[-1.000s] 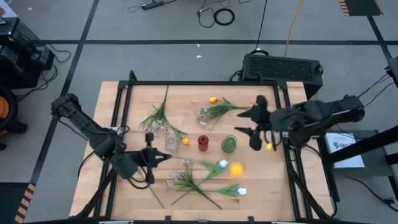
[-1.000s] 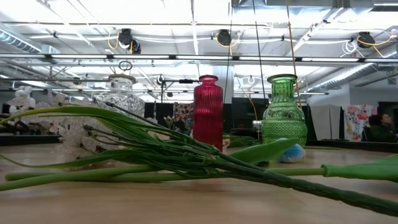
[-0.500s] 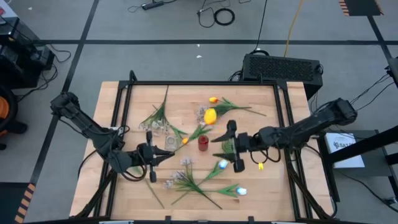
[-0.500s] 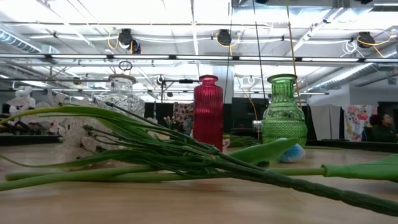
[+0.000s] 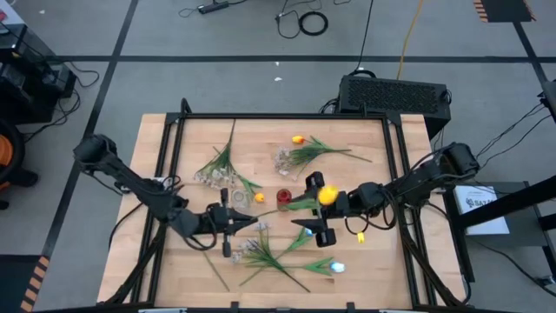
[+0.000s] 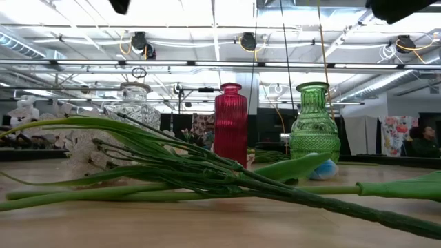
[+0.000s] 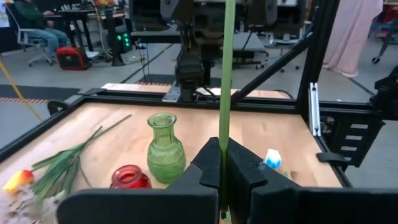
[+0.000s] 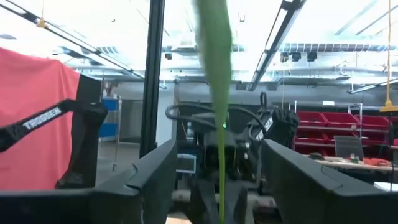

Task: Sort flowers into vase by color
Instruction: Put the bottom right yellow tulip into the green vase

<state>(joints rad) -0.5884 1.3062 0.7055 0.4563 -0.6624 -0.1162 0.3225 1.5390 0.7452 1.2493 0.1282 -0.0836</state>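
Observation:
An orange-yellow tulip (image 5: 327,196) is held up on its long green stem (image 7: 225,74) over the table's middle, with my left gripper (image 5: 250,224) shut on the stem. My right gripper (image 5: 311,207) reaches in from the right and is open. Its fingers (image 8: 155,180) stand on either side of the stem below the tulip's head, apart from it. A clear glass vase (image 5: 236,198), a red vase (image 5: 284,200) and a green vase (image 6: 315,124) stand in a row; the green one is mostly hidden under my right gripper in the high view. My left gripper pinches the tulip's green stem (image 7: 222,180) between its two fingers, low on the stem and far from the head. The fingers come about level from the table's left. The stem runs on ahead of them toward my right gripper, clear of the table and above the vases.
More flowers lie on the table: an orange tulip (image 5: 298,139) with leaves at the far side, pale sprays (image 5: 213,169) at the far left, a bunch of stems (image 5: 261,256) and a pale-blue tulip (image 5: 337,268) near the front edge. Black frame rails (image 5: 165,174) run along the table's sides.
My right gripper has come down from the far right toward the table's middle and tipped upward, ending with its open fingers either side of the stem. My left gripper has moved right and sunk a little, still shut. The tulip's head has swung from near right, across the far middle, to between the right fingers.

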